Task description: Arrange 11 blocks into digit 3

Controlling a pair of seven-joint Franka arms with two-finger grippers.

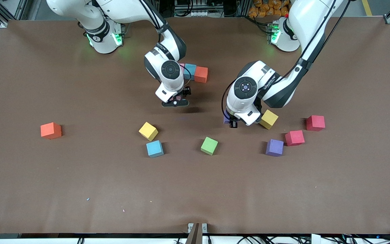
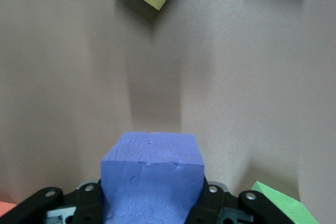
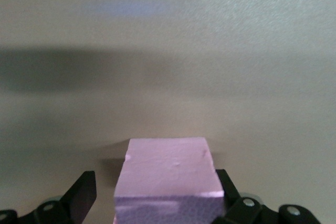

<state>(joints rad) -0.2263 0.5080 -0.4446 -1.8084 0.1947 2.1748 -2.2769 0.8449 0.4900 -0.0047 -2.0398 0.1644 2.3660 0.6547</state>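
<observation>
A row of three blocks, pink point(image 1: 181, 64), blue point(image 1: 190, 70) and orange point(image 1: 201, 74), lies near the robots' bases. Just nearer the camera than this row, my right gripper point(image 1: 178, 101) stands open around a pink block point(image 3: 168, 169) that rests on the table, with a gap showing beside one finger point(image 3: 84, 192). My left gripper point(image 1: 231, 122) is shut on a purple block point(image 2: 152, 174), low over the table beside a yellow block point(image 1: 269, 119). Loose blocks lie nearer the camera: yellow point(image 1: 148, 131), blue point(image 1: 154, 148), green point(image 1: 209, 145) and purple point(image 1: 275, 147).
Two red cubes point(image 1: 295, 137) point(image 1: 315, 122) lie toward the left arm's end, close to the loose purple block. An orange-red cube point(image 1: 50, 130) sits alone toward the right arm's end. The brown table point(image 1: 195, 189) is bare along its front.
</observation>
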